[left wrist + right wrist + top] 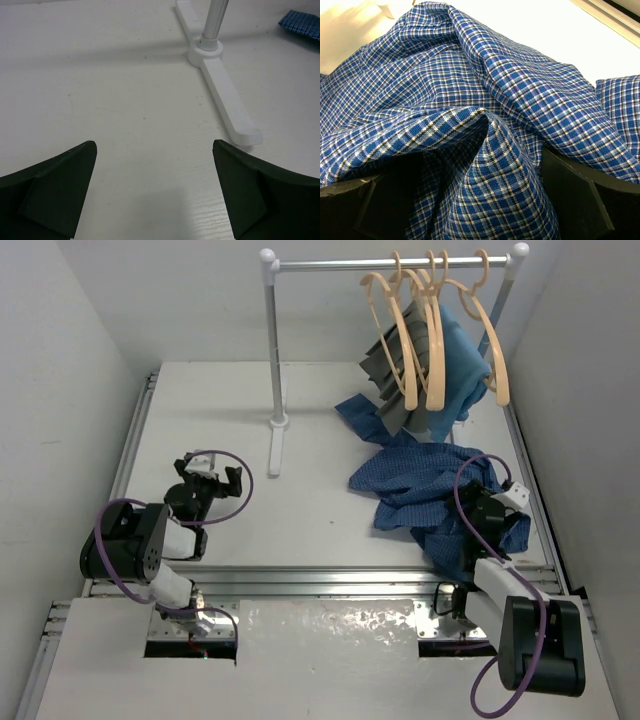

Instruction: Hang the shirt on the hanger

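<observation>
The dark blue checked shirt [420, 485] lies crumpled on the right of the table, under the rack; one edge hangs over the front edge. It fills the right wrist view [485, 85]. My right gripper [482, 502] is pressed down into it, jaws open, with a raised fold of cloth between the fingers [465, 175]. Four tan hangers hang on the rail; the rightmost hanger [495, 355] is bare. My left gripper [212, 476] is open and empty over bare table at the left [154, 146]. A corner of the shirt [302, 24] shows in the left wrist view.
The white rack pole [272, 340] stands mid-table, its foot [227, 100] just ahead of my left gripper. A grey pleated garment [385, 365] and a light blue garment [458, 355] hang under the other hangers. Walls close in on both sides.
</observation>
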You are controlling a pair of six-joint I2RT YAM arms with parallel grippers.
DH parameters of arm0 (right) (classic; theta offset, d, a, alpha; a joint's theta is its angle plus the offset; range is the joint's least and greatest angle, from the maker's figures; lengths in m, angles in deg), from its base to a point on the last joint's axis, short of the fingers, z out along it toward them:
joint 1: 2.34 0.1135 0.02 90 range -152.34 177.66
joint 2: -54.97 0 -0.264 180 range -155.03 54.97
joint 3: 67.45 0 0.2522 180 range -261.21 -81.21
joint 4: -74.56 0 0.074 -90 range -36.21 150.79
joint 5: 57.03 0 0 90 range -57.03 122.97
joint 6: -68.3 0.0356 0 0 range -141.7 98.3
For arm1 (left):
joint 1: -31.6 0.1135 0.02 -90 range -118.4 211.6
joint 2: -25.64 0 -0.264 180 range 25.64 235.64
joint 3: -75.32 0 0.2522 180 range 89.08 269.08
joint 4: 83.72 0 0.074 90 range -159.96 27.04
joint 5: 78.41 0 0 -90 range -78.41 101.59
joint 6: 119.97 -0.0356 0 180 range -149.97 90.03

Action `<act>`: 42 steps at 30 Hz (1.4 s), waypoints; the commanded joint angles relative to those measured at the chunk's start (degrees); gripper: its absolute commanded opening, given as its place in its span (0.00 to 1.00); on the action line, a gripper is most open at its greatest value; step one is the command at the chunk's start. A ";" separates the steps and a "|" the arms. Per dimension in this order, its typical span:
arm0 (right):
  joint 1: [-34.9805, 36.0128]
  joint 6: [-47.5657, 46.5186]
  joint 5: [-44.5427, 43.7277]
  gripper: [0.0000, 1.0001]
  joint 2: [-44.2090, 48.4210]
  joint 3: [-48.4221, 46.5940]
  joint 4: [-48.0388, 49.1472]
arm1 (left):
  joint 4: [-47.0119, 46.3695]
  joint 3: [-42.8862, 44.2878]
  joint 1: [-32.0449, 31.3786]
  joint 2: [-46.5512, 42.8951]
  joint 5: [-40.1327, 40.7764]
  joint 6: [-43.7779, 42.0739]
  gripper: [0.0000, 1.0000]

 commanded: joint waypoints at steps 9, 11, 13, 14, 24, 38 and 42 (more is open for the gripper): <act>0.34 -2.19 3.12 0.60 1.34 4.84 -0.58 | 23.33 12.62 0.32 -9.22 -12.29 -4.42 0.99; 0.43 -3.95 4.62 0.21 3.00 3.25 -4.54 | 38.58 23.80 0.32 -10.75 -14.67 -6.08 0.97; 0.78 -5.36 7.17 0.02 8.16 2.64 -8.13 | 45.79 31.00 0.32 -11.19 -18.43 -7.85 0.93; 1.13 -5.19 8.22 0.00 10.37 0.55 -12.50 | 52.09 32.52 0.15 -11.19 -19.24 -9.33 0.89; 12.54 -15.21 28.69 0.00 22.18 -12.73 -32.92 | 72.36 36.23 -3.36 -23.31 -26.45 -15.49 0.87; 59.57 -37.79 30.73 0.06 -8.48 -35.91 -24.68 | 86.87 42.29 -4.16 -28.07 -19.00 -19.81 0.89; 62.04 -36.92 30.39 0.01 -23.13 -48.58 -24.41 | 86.62 43.26 -3.72 -26.84 -10.93 -18.14 0.90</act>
